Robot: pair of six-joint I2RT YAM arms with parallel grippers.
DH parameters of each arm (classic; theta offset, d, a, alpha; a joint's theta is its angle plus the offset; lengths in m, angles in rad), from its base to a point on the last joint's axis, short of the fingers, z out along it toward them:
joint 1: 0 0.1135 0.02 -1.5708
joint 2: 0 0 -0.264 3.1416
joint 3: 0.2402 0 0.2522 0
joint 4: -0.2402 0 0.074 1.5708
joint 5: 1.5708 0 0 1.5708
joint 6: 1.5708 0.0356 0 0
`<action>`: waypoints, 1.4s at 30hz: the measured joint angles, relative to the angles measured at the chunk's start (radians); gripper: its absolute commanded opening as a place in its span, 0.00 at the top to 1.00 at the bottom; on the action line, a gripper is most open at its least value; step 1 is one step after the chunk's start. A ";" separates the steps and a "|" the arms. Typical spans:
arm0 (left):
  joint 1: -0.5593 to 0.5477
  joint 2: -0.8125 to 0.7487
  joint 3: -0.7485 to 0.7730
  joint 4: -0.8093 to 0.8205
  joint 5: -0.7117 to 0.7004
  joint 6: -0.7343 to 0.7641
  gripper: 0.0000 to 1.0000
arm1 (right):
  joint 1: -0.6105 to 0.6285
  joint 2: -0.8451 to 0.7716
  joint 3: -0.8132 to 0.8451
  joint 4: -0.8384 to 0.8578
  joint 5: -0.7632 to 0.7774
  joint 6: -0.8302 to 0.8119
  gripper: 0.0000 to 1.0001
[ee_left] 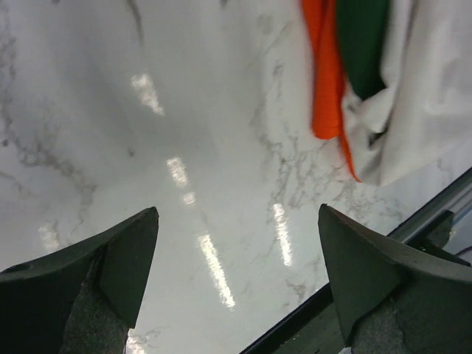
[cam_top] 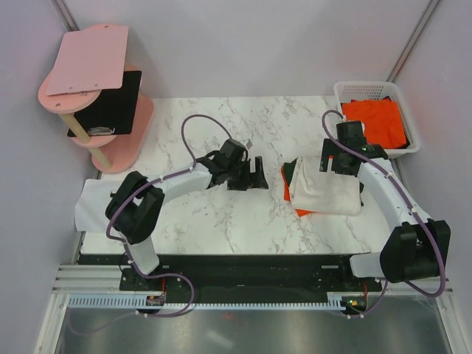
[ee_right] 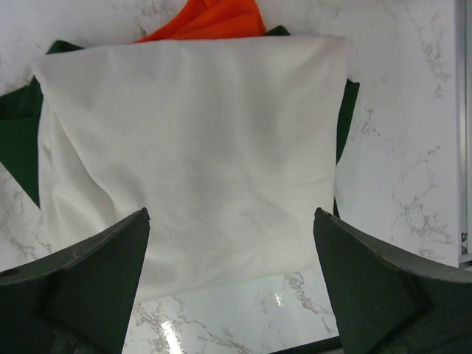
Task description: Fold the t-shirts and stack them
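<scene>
Lying folded on the tabletop (cam_top: 221, 221), the cream-white t-shirt (cam_top: 324, 193) tops a green and an orange t-shirt (ee_right: 210, 18); more orange t-shirts (cam_top: 376, 122) remain in the basket (cam_top: 372, 88). Left fingers (ee_left: 125, 251) and right fingers (ee_right: 369, 273) are released, holding nothing.

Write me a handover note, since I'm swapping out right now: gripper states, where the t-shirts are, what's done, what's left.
Left gripper: open, empty, over bare marble table, left of the stack.
Right gripper: open, empty, above the cream t-shirt.
Shirts: the cream t-shirt lies folded on a green and an orange t-shirt; more orange cloth sits in the basket, far right corner.
Done: a three-shirt stack.
Left: fold the basket's orange cloth and add it to the stack.
</scene>
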 measured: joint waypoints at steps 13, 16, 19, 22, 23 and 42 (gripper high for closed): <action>-0.055 0.253 0.523 0.067 0.121 -0.012 0.12 | -0.061 0.024 -0.103 0.075 0.056 0.076 0.04; -0.056 0.357 0.625 0.056 0.135 -0.014 0.12 | -0.126 0.015 -0.125 0.095 0.036 0.089 0.04; -0.057 0.447 0.707 0.031 0.156 -0.019 0.13 | -0.187 0.013 -0.128 0.107 0.000 0.091 0.04; -0.059 0.523 0.774 0.019 0.170 -0.023 0.14 | -0.229 0.014 -0.133 0.117 -0.043 0.091 0.05; -0.061 0.541 0.790 0.015 0.172 -0.023 0.14 | -0.241 0.015 -0.137 0.124 -0.063 0.091 0.05; -0.076 0.711 1.028 -0.039 0.175 -0.051 0.98 | -0.298 0.171 -0.217 0.276 -0.298 0.097 0.71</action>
